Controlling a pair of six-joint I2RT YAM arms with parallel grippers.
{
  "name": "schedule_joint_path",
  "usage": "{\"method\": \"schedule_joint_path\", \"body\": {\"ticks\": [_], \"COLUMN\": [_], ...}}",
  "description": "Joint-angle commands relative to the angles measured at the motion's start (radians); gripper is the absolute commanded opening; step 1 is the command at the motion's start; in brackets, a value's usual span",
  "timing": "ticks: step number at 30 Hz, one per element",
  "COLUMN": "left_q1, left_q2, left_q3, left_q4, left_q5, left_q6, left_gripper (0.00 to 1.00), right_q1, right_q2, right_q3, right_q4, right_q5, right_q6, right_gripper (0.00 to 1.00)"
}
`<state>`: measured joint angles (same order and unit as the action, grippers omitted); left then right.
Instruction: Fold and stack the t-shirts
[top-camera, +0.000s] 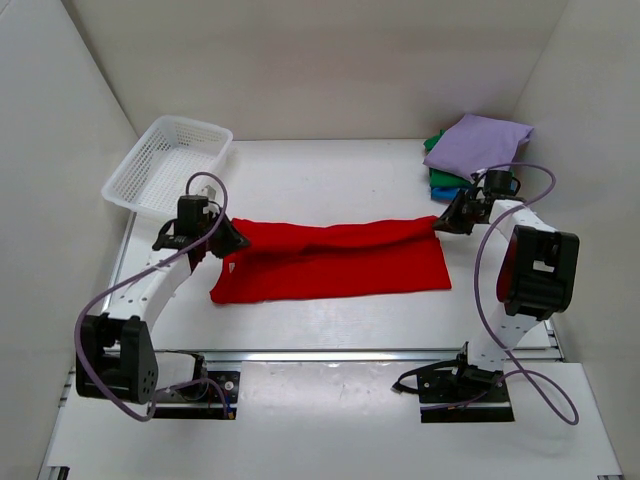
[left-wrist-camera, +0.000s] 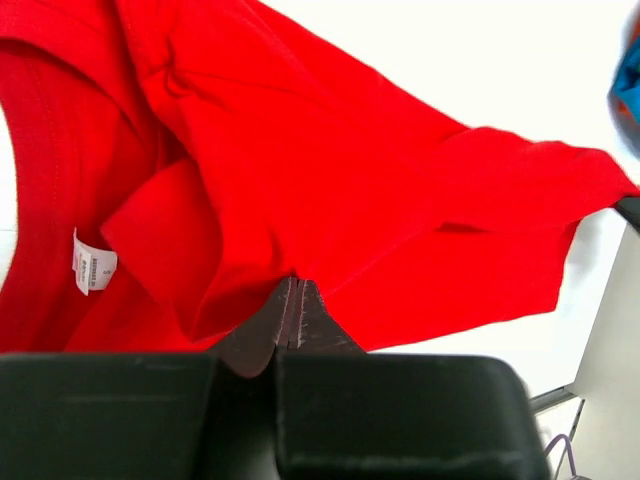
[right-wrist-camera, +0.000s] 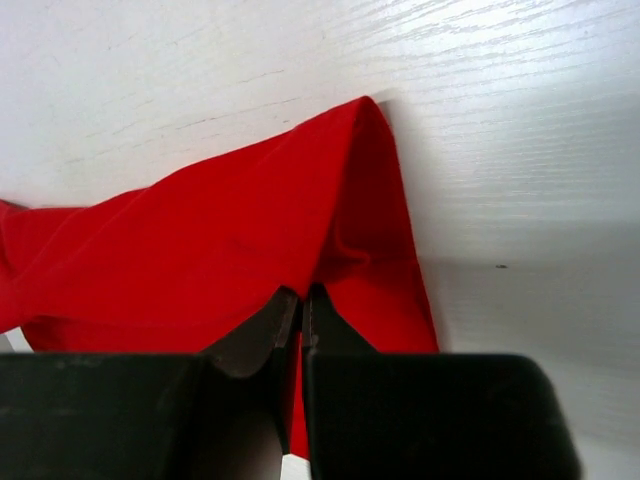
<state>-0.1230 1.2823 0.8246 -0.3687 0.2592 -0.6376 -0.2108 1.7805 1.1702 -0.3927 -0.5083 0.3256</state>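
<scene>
Beside stack (top-camera: 478, 150), red shirt (top-camera: 330, 262) held stretched; left gripper (top-camera: 235, 240), right gripper (top-camera: 440, 222) clamped on its ends. Risk: cloth pulled from thin pinch if overtensioned.

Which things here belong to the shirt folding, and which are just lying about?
Part of the job: red shirt; stacked lavender shirt, green shirt, blue shirt.
Lying about: white basket.

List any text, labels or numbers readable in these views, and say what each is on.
White tag sewn inside the red t-shirt, left wrist view: dark print in several lines, too small and blurred to read.
No other writing, brand or number shows in any view.
</scene>
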Motion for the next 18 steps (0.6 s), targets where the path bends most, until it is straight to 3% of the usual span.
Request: {"method": "schedule_joint_path", "body": {"ticks": [1,14,18], "left_q1": [0.017,0.002,0.009], "left_q2": [-0.063,-0.097,-0.110], "left_q3": [-0.034,-0.093,-0.153], "left_q4": [0.028,0.017,-0.004], "left_q5": [-0.011,-0.015,-0.020], "left_q6": [-0.003,-0.017,-0.002], "left_gripper": [0.00,0.00,0.00], "right_q1": [-0.012,-0.053,-0.038], "right_q2": [-0.044,-0.127,-0.161], "right_q3": [-0.024,-0.127,-0.133], "right_q4": [0.034,-0.046,-0.171], "right_q5": [-0.019,-0.006,0.062], "right_q6": [-0.029,-0.049,-0.078], "right_gripper": [0.00,0.00,0.00]}}
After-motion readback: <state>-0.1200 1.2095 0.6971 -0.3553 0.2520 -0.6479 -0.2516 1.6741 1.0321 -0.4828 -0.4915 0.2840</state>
